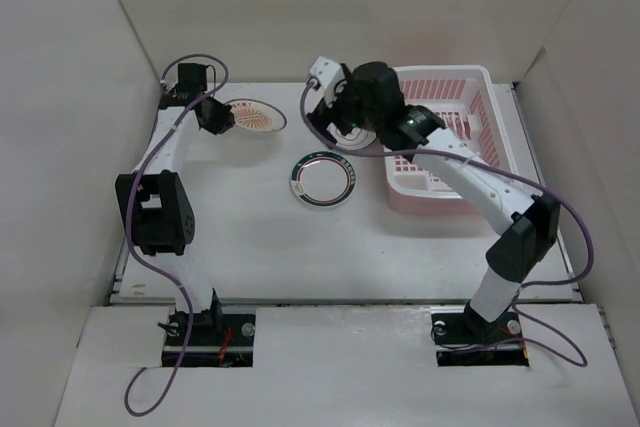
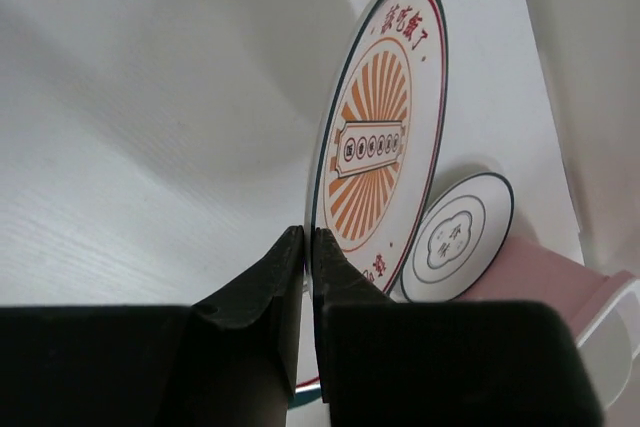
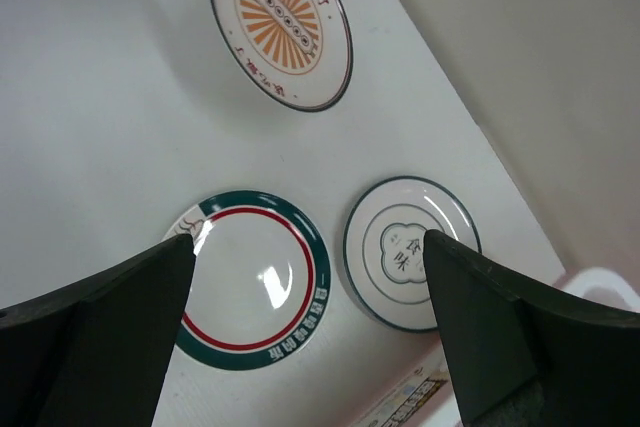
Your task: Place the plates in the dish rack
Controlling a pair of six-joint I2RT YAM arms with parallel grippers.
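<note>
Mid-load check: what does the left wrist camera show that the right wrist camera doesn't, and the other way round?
Left wrist only: the left gripper up close, its jaws shut on the rim of the sunburst plate.
Right wrist only: the right gripper with its jaws wide open.
Both: the sunburst plate, held up, and the grey-flower and green-banded plates, lying flat.

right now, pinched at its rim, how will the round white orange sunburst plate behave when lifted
The round white orange sunburst plate looks thin, so probably light. It may swing or slip: the left gripper pinches only one edge.
</note>
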